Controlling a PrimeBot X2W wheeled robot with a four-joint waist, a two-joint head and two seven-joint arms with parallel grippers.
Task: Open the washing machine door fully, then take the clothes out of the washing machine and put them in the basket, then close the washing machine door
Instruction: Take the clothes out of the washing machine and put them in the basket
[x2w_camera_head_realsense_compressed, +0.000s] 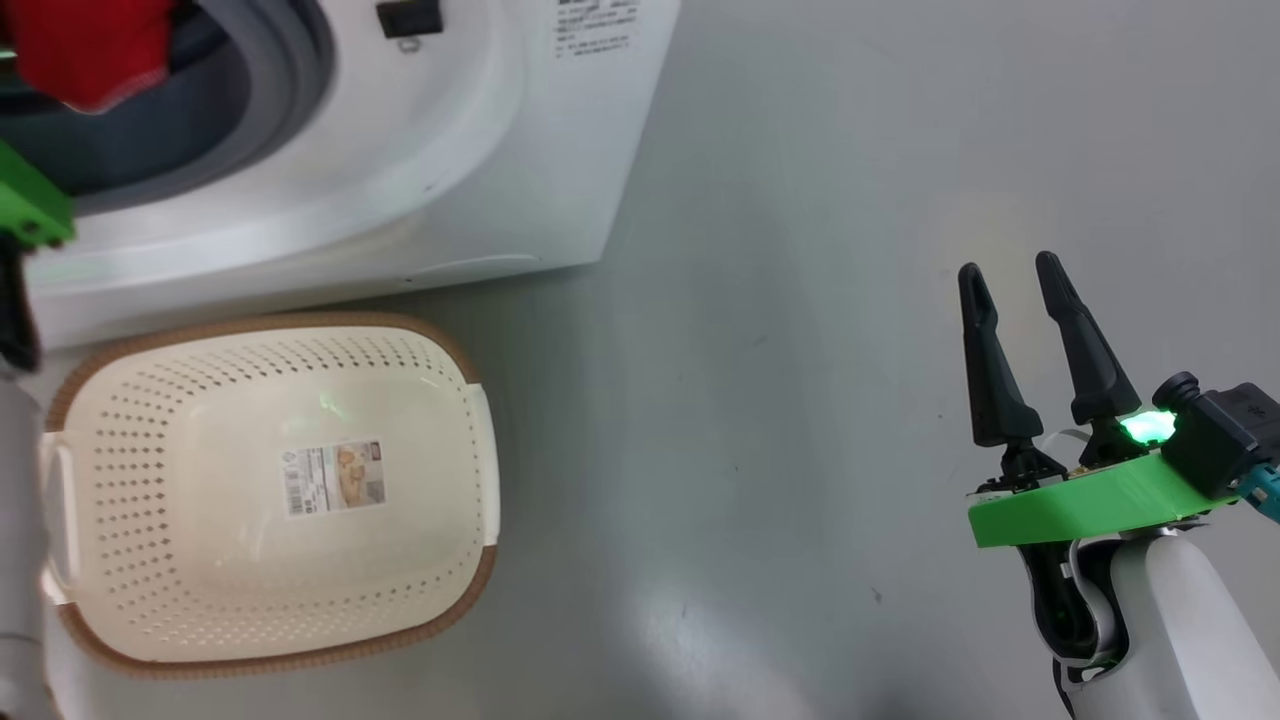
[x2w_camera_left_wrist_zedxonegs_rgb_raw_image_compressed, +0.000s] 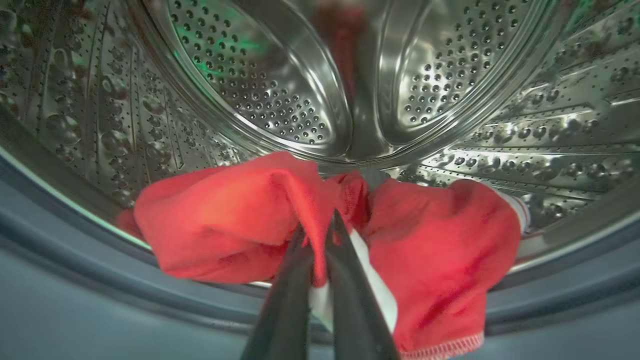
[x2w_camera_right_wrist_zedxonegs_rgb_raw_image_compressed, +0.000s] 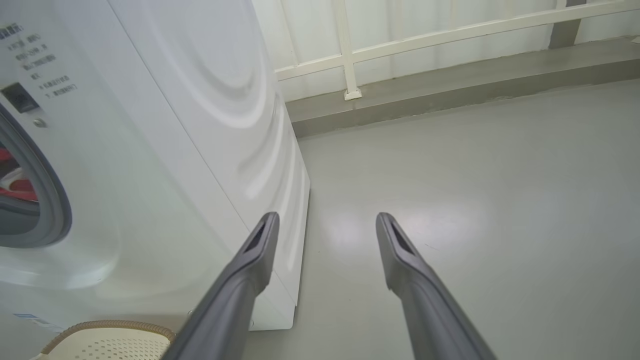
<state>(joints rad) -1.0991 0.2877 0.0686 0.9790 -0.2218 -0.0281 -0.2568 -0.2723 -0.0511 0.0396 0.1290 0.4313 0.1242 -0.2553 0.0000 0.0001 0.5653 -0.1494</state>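
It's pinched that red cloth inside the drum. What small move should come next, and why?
Probably pull the left gripper straight back, drawing the clothes over the grey gasket. Its fingers are shut on the red fabric, which lies at the drum mouth, and the basket sits empty on the floor.

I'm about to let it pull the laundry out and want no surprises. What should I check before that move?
1. Left gripper, fingers shut on the clothes: ok.
2. Every garment in that grip: cannot tell.
3. Clothes free of the drum: cannot tell.
4. Basket upright, empty, in front of the washing machine: ok.
5. Right gripper open, apart from the basket: ok.
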